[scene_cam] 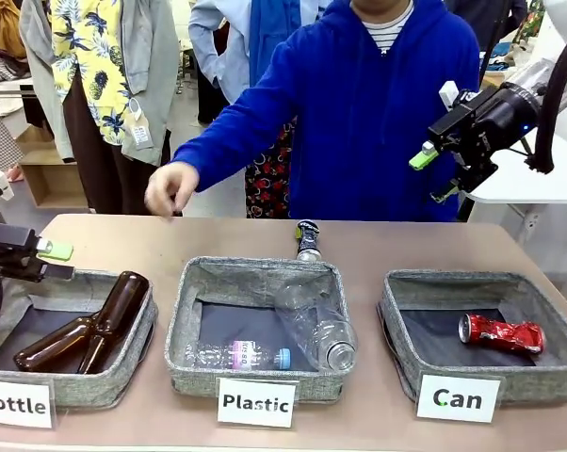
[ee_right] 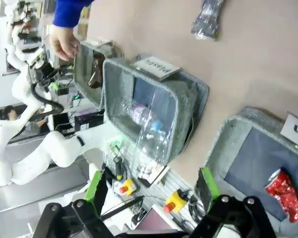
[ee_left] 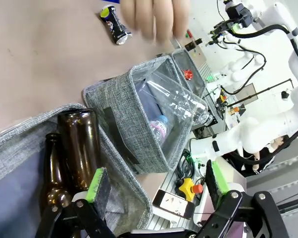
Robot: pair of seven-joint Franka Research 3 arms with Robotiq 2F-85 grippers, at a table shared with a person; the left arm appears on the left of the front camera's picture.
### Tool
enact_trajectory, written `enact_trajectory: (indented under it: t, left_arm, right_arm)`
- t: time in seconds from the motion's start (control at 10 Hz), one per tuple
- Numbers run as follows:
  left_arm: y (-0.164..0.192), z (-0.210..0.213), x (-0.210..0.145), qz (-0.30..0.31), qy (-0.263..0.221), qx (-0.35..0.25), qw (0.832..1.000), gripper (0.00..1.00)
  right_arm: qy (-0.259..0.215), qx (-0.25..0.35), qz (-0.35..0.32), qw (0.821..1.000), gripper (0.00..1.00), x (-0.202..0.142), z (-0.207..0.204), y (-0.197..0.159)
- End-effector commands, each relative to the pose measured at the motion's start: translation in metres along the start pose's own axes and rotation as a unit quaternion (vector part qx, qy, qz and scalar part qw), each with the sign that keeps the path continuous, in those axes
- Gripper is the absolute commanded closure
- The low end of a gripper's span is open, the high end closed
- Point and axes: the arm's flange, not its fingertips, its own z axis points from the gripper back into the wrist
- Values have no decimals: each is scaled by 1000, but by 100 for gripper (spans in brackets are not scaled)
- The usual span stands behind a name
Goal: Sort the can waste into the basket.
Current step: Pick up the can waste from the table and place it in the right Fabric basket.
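Basket [scene_cam: 453,278]: grey fabric, rectangular, with a dark lining and a white "Can" label on its near wall; it stands at the robot's right end of the table [scene_cam: 406,247].
Red can [scene_cam: 501,333]: shiny and crushed, lying on its side on the lining inside the Basket.
Dark can [scene_cam: 308,241]: crushed, blue-black with pale print, lying on the bare table at the far middle, silver end toward the robot, well apart from the Basket.

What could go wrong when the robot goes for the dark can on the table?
The dark can sits close to the Plastic basket, so the open right hand might bump the basket's far wall or knock the can away. The person's hand hovers over the table near there and could get in the way. The can is crushed, so it may slip and drop short of the Can basket.
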Motion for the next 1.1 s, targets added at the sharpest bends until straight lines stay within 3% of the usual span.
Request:
enact_trajectory:
  t: [0.0,0.2,0.4,0.5,0.7,1.0]
  left_arm:
    - [-3,1,-2,0,1,-2,1000,0]
    - [-3,1,-2,0,1,-2,1000,0]
    - [-3,1,-2,0,1,-2,1000,0]
    - [-3,1,-2,0,1,-2,1000,0]
    - [-3,1,-2,0,1,-2,1000,0]
    - [-3,1,-2,0,1,-2,1000,0]
  right_arm:
    - [-116,-64,2,991,2,2,-27,12]
    - [-169,-114,52,978,2,33,-71,39]
    - [-182,-169,54,967,2,61,-100,53]
    - [-156,-164,59,972,2,65,-106,56]
    - [-163,-151,40,974,2,62,-93,49]
    - [-136,-168,52,975,2,68,-115,54]
